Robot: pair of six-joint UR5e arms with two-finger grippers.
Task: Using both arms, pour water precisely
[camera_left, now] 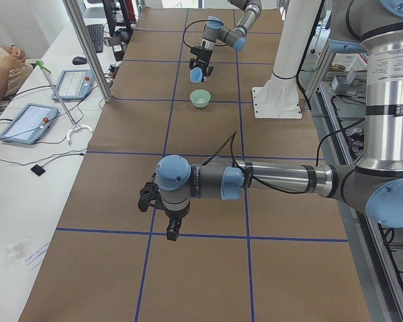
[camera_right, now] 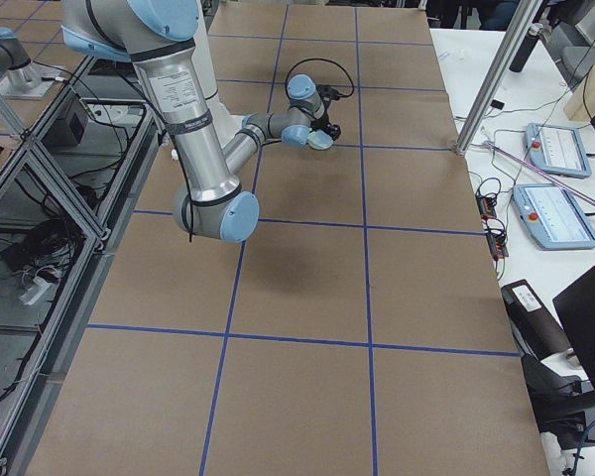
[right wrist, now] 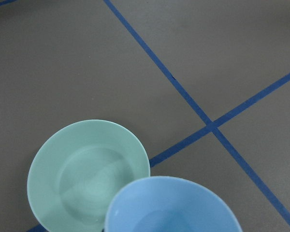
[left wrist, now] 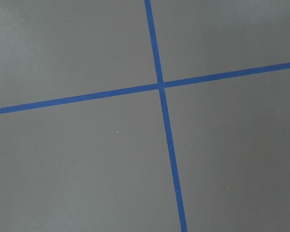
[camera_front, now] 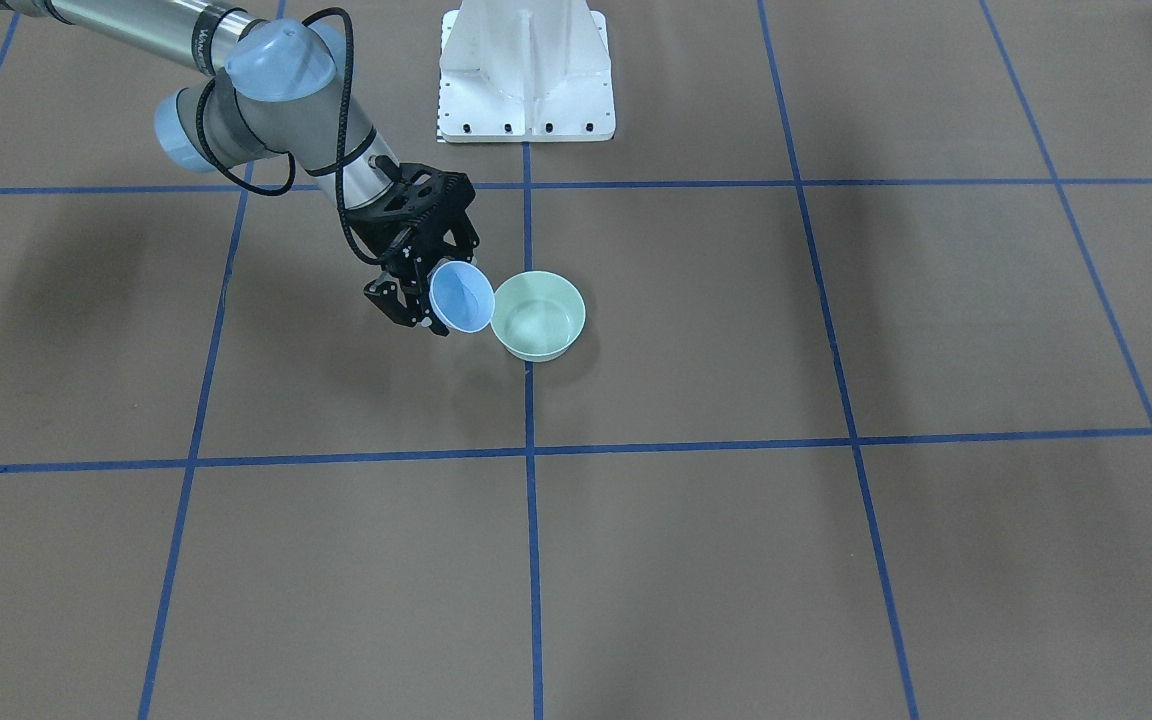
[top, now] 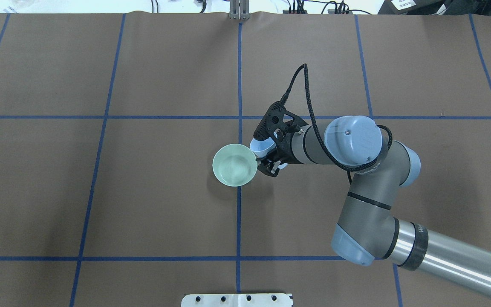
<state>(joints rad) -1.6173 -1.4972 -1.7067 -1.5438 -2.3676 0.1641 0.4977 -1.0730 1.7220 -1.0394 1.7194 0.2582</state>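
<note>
The right pincer [camera_front: 416, 305], clamped on the tilted pale-blue plastic bowl [camera_front: 462, 296] at the mint-green bowl's [camera_front: 534, 350] front-view nine o'clock, probably needed slow tipping, lip inside the rim; the left pincer was open and empty

Obst.: right arm [top: 358, 200], green bowl [top: 219, 171], pedestal [top: 237, 300].

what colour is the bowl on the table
The bowl is pale mint green; best seen in the right wrist view.

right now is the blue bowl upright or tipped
Tipped: the blue bowl, in the right arm's jaws, has its mouth turned sideways toward the green bowl.
</note>
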